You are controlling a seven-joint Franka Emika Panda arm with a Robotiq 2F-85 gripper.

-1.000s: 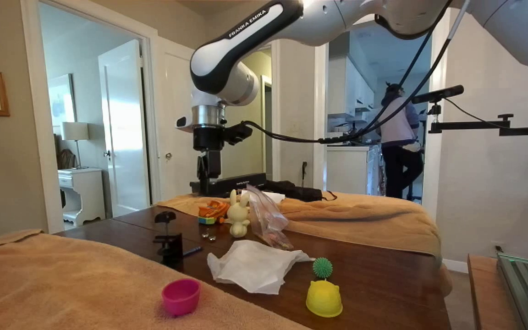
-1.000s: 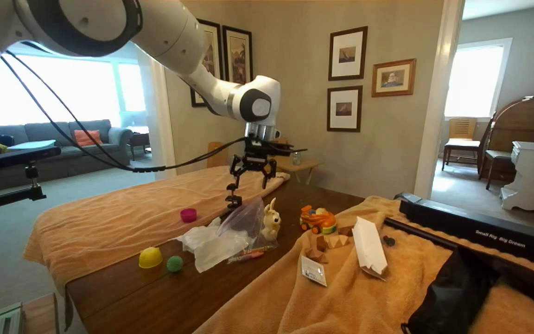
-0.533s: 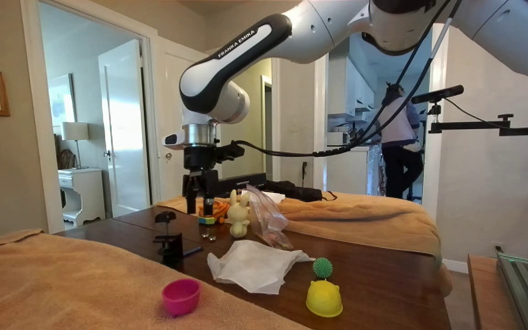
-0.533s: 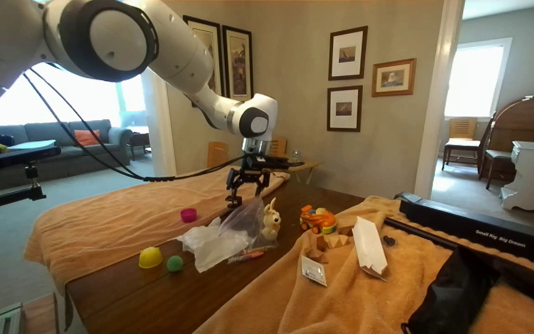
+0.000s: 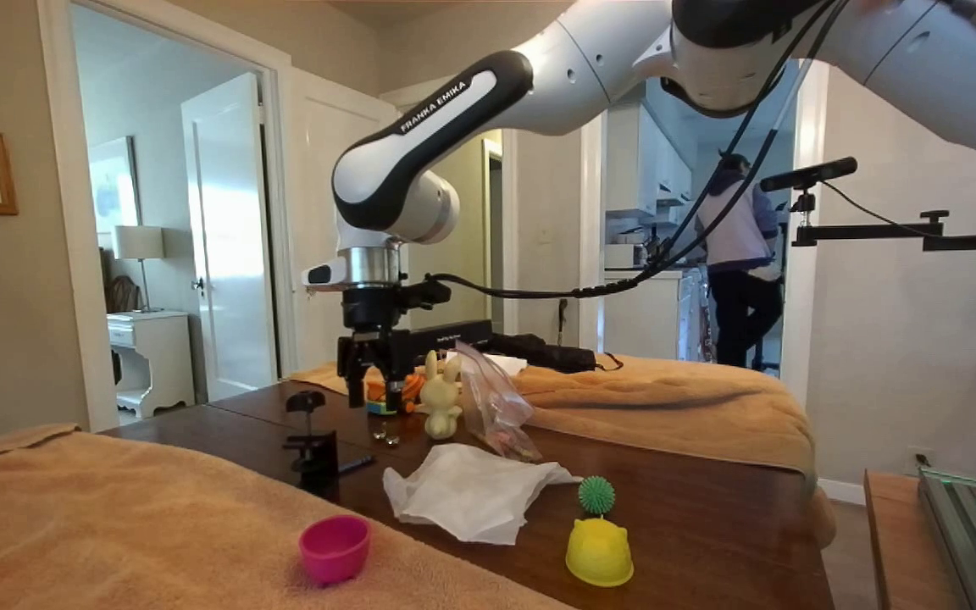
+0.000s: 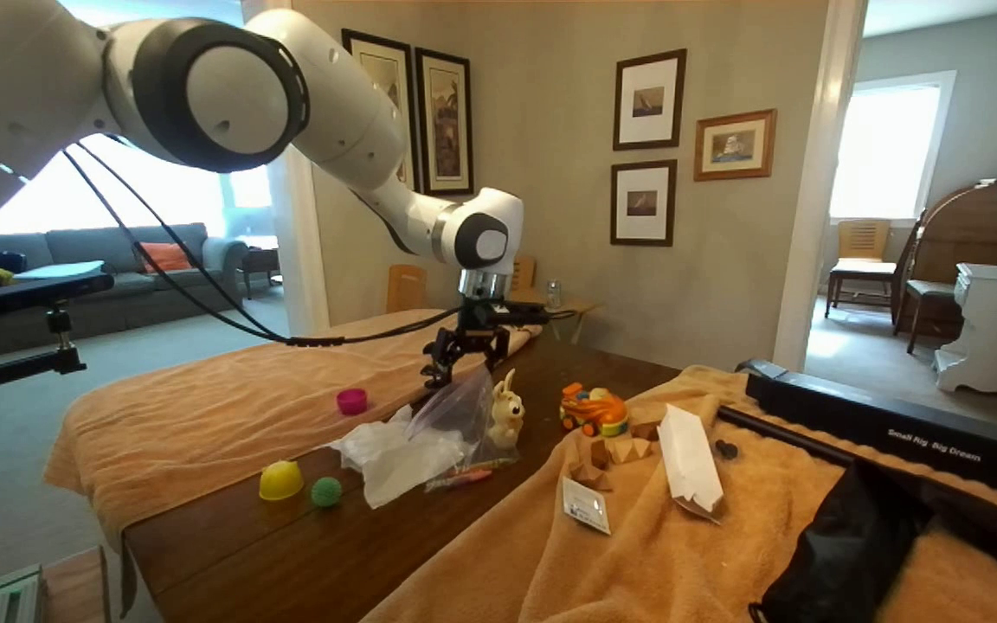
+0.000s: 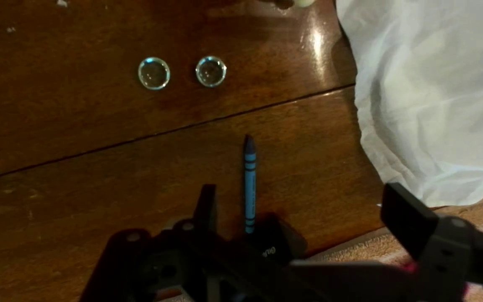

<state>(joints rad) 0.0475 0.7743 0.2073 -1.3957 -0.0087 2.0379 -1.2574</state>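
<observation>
My gripper (image 7: pixel 300 197) is open and holds nothing, pointing down above the dark wooden table. A blue crayon (image 7: pixel 250 188) lies on the wood below, seen between the fingers and nearer the left one in the wrist view. The crayon's lower end meets a black clamp (image 7: pixel 273 243), which stands upright in an exterior view (image 5: pixel 314 449). Two clear glass gems (image 7: pixel 154 74) (image 7: pixel 211 71) rest farther up in the wrist view. A cream rabbit figure (image 5: pixel 440 398) stands beyond the gripper (image 5: pixel 375 402), and an orange toy car (image 6: pixel 594 411) is behind it.
Crumpled white sheet (image 5: pixel 471 491) and a clear plastic bag (image 5: pixel 496 402) lie beside the rabbit. A pink cup (image 5: pixel 335 549) sits on the orange towel (image 5: pixel 158 525). Yellow cup (image 5: pixel 599 552) and green spiky ball (image 5: pixel 596 495) are near the table's end. A white box (image 6: pixel 689 463) lies on the towel.
Over the last second the gripper has come down toward the table and turned, with most of the drop in the first half. It stays open, and the objects have not moved.
</observation>
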